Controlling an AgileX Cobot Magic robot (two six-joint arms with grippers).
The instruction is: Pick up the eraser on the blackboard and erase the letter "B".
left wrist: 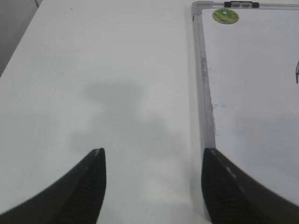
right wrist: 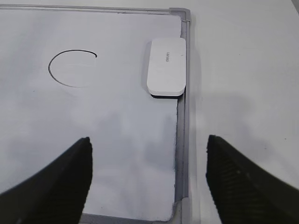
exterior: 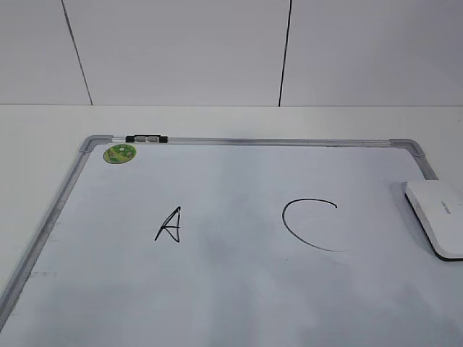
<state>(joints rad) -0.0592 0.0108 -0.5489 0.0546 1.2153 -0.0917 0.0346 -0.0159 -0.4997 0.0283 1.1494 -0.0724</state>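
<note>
Nearest in the left wrist view, two dark fingertips (left wrist: pixel 88 186) of the left gripper (left wrist: pixel 152 186), spread wide with nothing between, hanging over bare white table (left wrist: pixel 93 70) just beside the blackboard's (left wrist: pixel 205 107) silver left frame. Over on the right wrist view, same story: right gripper (right wrist: pixel 147 182) splayed wide and empty, one finger above the board surface, the other out past the right frame rail over the table. Ahead of those right fingers, the eraser (right wrist: pixel 166 66), flat, white, rounded, dark underside peeking out along its near edge, small grey print on top, lying on the board tight against the right frame and near the far right corner. Left of it, well apart, an open-curved black C (right wrist: pixel 70 67). From the exterior view, an angular black A (exterior: pixel 169 225) left of the C, with a faint grey smudge on the bare board between them and no letter "B" to be found there. Farther back, a round green magnet (exterior: pixel 120 152) in the far left corner, a small black clip (exterior: pixel 145 138) on the top rail beside it, then a white wall (exterior: pixel 181 50) with dark seams.
</note>
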